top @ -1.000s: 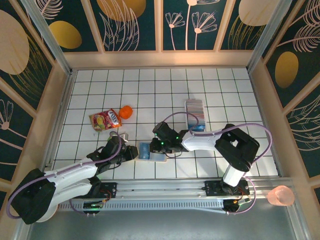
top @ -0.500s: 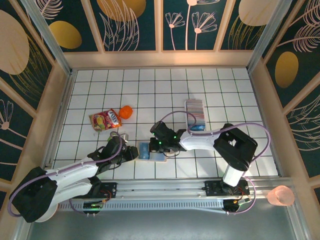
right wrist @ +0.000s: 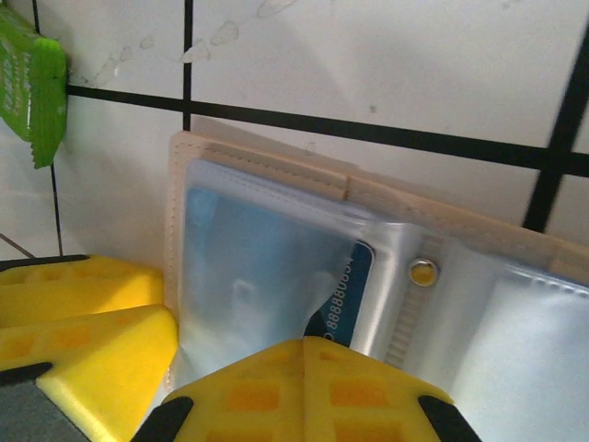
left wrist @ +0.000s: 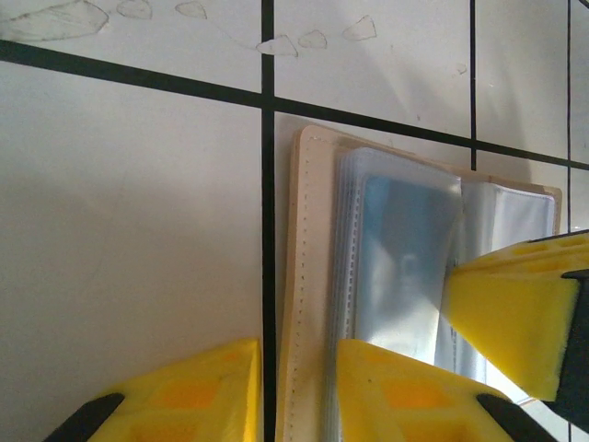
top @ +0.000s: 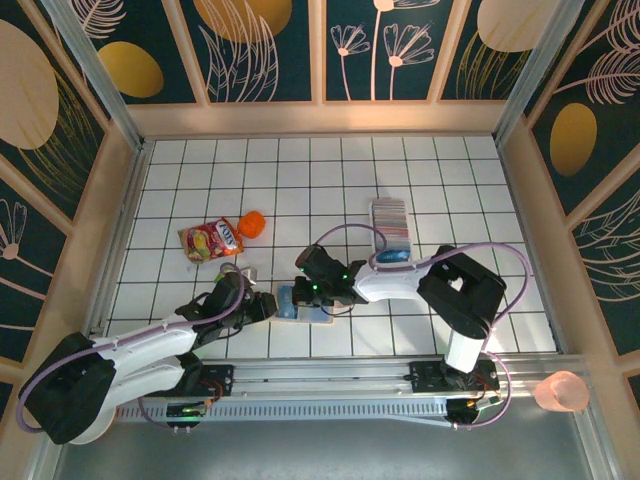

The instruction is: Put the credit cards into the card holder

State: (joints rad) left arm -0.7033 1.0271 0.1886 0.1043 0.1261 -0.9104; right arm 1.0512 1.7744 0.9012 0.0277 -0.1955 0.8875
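Top external view first, from the left: a red snack pouch (top: 211, 240) and an orange cap (top: 252, 223) lie apart from the job.

Next is the left gripper (top: 262, 303), low on the white tiles. In the left wrist view, its yellow pads sit one on each side of the beige edge of the card holder (top: 300, 303). I think they are about to pinch that edge to keep the holder from sliding.

The card holder lies open and flat, between the two grippers. It has clear plastic pockets inside. It looks soft, floppy and very light, so a small push would likely move it. The stitched beige edge is the best place to hold it, not the thin pockets.

Touching the holder from the right is the right gripper (top: 308, 291). Its fingers are pressed tight together. In the right wrist view, their tip rests on a clear pocket. A blue card (right wrist: 342, 281) sits partly inside that pocket. I cannot tell if the fingers pinch the card or only push it.

Farther right and up, well apart, the other credit cards (top: 390, 225) lie in a neat row. They look thin, stiff, smooth and slippery. I would pinch one by a short end, so the long part is free to slide in.
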